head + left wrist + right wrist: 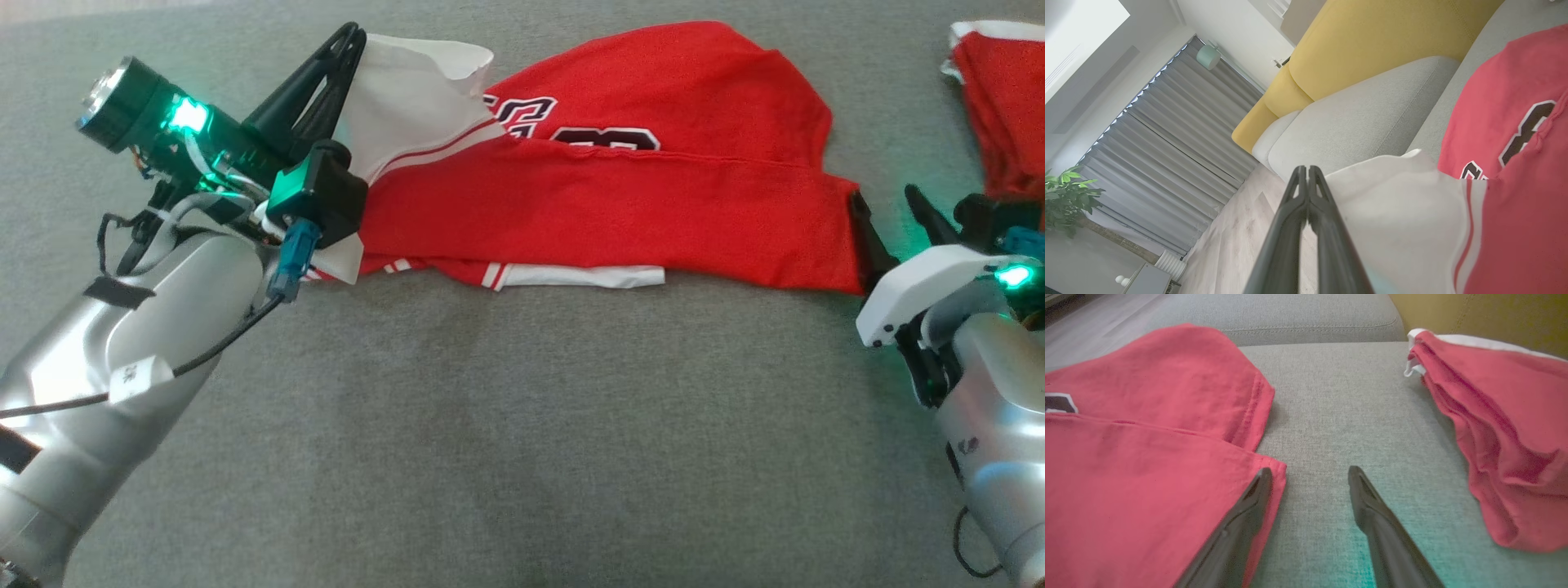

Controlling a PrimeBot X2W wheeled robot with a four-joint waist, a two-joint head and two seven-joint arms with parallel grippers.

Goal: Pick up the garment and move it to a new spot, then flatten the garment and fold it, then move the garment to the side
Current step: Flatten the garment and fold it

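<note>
The garment [620, 204] is a red jersey with white trim and dark numbers, lying folded lengthwise on the grey sofa seat [490, 425]. My left gripper [353, 33] is shut at the garment's left end, where a white panel stands lifted off the seat against its fingers. In the left wrist view the shut left gripper [1306, 169] has the white cloth of the garment [1515, 102] running along its right finger. My right gripper [886, 204] is open at the garment's right edge. In the right wrist view the right gripper [1308, 473] has one finger over the corner of the garment [1147, 457] and the other over bare cushion.
A second red cloth with white trim [1004, 106] lies bunched at the far right, also [1494, 428]. A yellow sofa back [1372, 41] rises behind a grey cushion [1355, 118]. Beyond are wood floor [1237, 245], grey curtains [1167, 155] and a plant [1065, 196].
</note>
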